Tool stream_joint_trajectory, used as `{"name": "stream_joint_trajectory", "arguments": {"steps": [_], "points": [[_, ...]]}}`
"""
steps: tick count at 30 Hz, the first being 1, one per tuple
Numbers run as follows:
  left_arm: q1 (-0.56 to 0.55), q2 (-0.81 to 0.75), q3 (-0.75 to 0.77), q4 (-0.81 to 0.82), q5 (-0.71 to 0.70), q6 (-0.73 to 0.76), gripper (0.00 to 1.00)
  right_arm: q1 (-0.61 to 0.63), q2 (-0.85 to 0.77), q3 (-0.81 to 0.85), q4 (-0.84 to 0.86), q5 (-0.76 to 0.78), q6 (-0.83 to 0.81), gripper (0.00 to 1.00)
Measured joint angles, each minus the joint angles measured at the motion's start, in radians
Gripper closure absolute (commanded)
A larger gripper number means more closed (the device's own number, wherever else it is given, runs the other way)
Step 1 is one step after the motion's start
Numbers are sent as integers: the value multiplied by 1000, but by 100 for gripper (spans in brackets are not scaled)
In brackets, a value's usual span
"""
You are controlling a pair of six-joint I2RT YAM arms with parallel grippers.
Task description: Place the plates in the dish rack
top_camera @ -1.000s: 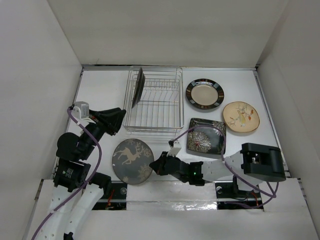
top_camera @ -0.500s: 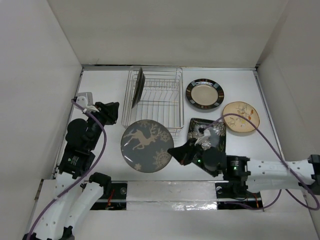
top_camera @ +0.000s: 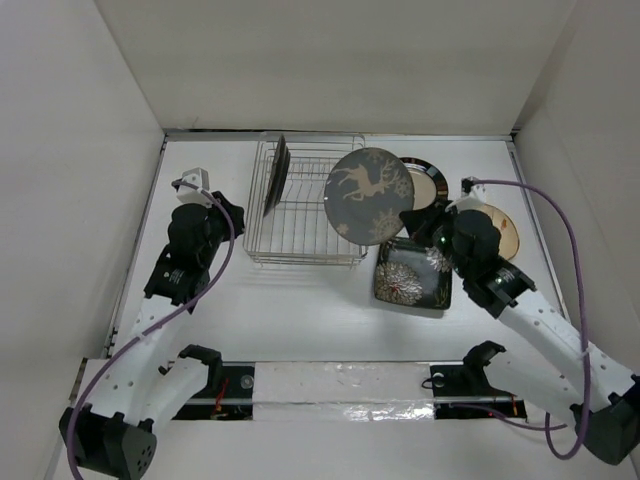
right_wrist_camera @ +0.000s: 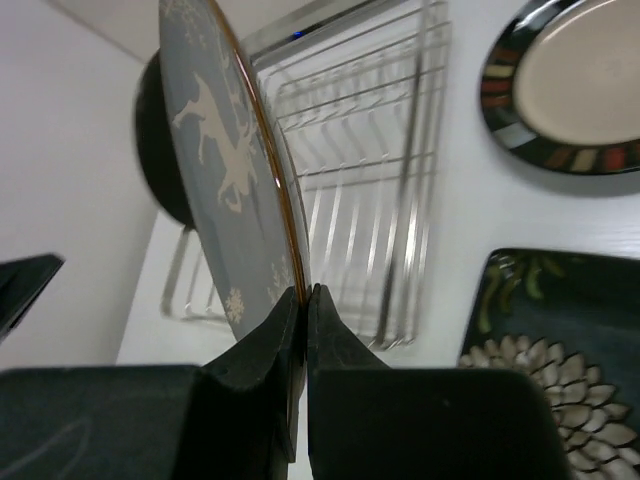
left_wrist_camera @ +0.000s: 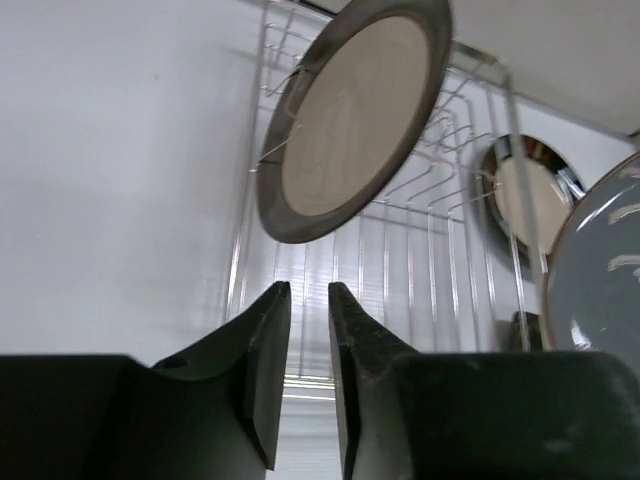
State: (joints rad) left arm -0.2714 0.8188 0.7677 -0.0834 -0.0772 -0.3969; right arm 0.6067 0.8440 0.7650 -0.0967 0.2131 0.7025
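Gripping the grey deer plate [top_camera: 368, 195] by its rim, the right gripper [right_wrist_camera: 303, 290] has its fingers closed on it. The plate is held tilted on edge over the right edge of the dish rack [top_camera: 300, 258]. The left gripper [left_wrist_camera: 308, 290] hovers just left of the dish rack, with its fingers parted by a narrow gap and nothing between them. One dark round plate [left_wrist_camera: 350, 120] stands on edge in the left end of the dish rack. Right of the dish rack lie three plates:

- the dark-rimmed cream plate [top_camera: 428, 182]
- the black square plate [top_camera: 410, 280], beside the rack's near right corner
- the cream floral plate [top_camera: 507, 228], farthest right
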Motion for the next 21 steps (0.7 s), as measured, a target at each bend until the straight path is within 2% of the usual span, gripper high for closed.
{"name": "stream_joint_trajectory", "arguments": {"steps": [1,5,14,17,21], "points": [[13,19,2,-5,-6,2,71,-39,25,12,1,-14,-8,100],[50,85,5,-31,-13,26,65,-135,156,92,-14,-17,-65,100],[53,138,5,-82,26,84,63,-142,467,439,-138,103,-219,100],[53,105,5,-108,38,94,63,-119,560,568,-179,187,-265,100],[53,-18,-7,-107,39,93,68,-85,669,721,-266,290,-300,100]]}}
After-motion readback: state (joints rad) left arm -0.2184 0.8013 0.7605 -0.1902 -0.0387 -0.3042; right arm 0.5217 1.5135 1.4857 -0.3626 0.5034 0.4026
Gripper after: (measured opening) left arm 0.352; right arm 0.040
